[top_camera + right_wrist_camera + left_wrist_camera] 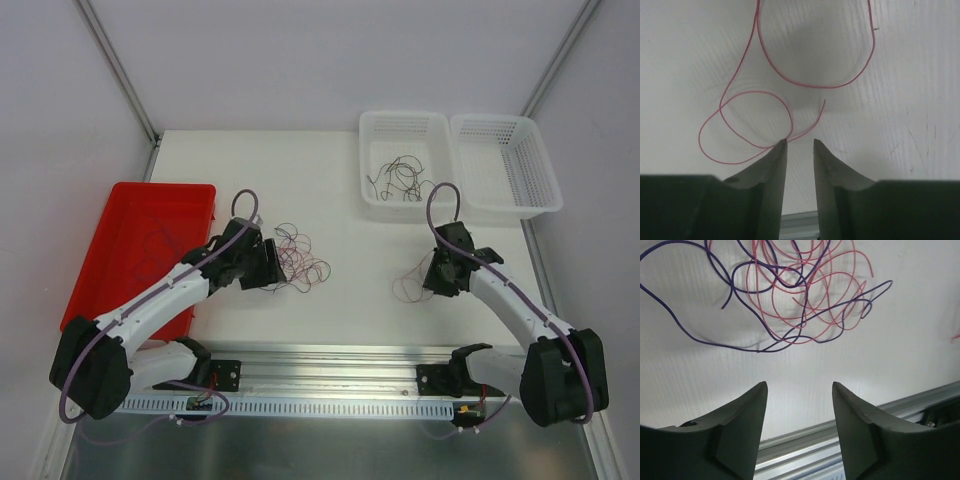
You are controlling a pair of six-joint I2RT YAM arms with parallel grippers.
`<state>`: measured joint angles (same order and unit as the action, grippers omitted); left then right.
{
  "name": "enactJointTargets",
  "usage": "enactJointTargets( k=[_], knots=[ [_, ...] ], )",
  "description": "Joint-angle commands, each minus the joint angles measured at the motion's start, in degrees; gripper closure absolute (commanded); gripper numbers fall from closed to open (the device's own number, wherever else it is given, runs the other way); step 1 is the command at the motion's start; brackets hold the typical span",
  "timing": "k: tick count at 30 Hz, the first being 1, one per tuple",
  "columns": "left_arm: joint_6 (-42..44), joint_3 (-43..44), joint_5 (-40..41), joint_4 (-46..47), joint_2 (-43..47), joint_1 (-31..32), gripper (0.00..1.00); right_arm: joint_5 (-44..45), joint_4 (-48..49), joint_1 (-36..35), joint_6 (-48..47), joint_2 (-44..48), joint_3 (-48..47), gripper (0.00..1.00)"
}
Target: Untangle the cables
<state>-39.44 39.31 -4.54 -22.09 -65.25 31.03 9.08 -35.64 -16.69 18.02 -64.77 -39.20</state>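
A bunch of thin purple and pink-red cables (302, 258) lies on the white table just right of my left gripper (272, 266). In the left wrist view the bunch (805, 305) curls in loops ahead of the gripper (800, 385), which is open, empty and apart from it. A single pink-red strand (408, 288) lies left of my right gripper (438, 278). In the right wrist view this strand (820, 88) loops on the table and runs against the left fingertip (782, 146). That gripper (800, 141) stands narrowly open with nothing between its jaws.
A white basket (372, 195) at the back right holds several dark cables (400, 178). A second white basket (545, 170) stands beside it. A red tray (165, 188) at the left holds faint purple strands. An aluminium rail (330, 365) runs along the near edge.
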Motion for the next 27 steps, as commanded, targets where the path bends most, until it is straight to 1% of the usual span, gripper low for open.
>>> enactJointTargets(
  k=[1,2,3,4,5,9,11,13,15,19,21,22,24,27],
  knots=[
    [3.4,5.0,-2.5,-4.5,4.0,-0.3,0.44,-2.9,5.7,1.0,0.6,-2.1,0.0,0.68],
    [4.4,5.6,-2.9,-5.2,4.4,-0.3,0.33,-3.8,6.6,1.2,0.4,-2.6,0.0,0.64],
    [5.0,6.4,-2.9,-5.8,5.2,-0.4,0.29,-4.4,6.9,1.1,-0.5,-3.5,-0.5,0.6],
    [5.6,8.1,-2.8,-7.3,5.6,-0.4,0.23,-5.2,7.2,1.1,-0.9,-4.6,-0.5,0.5],
    [7.2,9.2,-3.1,-8.0,5.8,-0.4,0.17,-6.1,7.7,1.2,-1.1,-5.3,-0.6,0.46],
    [11.5,14.6,-2.2,-11.8,6.0,-0.4,0.07,-6.2,8.1,1.1,-2.0,-7.3,-0.5,0.44],
    [14.3,17.4,-1.4,-13.0,6.0,-0.4,0.05,-6.3,8.4,1.1,-2.0,-8.3,-0.4,0.43],
    [16.1,19.6,1.5,-13.6,6.1,-0.4,0.03,-6.5,8.6,1.0,-2.1,-8.9,-0.6,0.43],
    [19.0,21.1,3.5,-14.1,6.1,-0.5,0.03,-7.0,8.7,0.5,-2.0,-7.9,-0.8,0.42],
    [23.3,22.2,10.1,-14.1,5.7,-0.7,0.02,-3.8,5.6,-1.7,-1.5,-4.3,-2.4,0.41],
    [25.0,22.0,13.0,-13.9,4.9,-0.8,0.02,-1.1,4.5,-3.3,-1.1,-2.3,-4.0,0.39],
    [25.4,21.7,15.3,-13.9,4.6,-0.7,0.02,-0.8,3.9,-3.7,-0.6,-1.9,-4.5,0.36],
    [25.2,20.3,17.3,-13.3,4.0,-0.7,0.02,-0.4,3.7,-4.9,1.2,-1.4,-5.4,0.3],
    [24.5,17.0,21.5,-11.5,3.9,-0.7,0.01,1.1,3.7,-6.2,3.9,-2.5,-6.2,0.29]
  ],
)
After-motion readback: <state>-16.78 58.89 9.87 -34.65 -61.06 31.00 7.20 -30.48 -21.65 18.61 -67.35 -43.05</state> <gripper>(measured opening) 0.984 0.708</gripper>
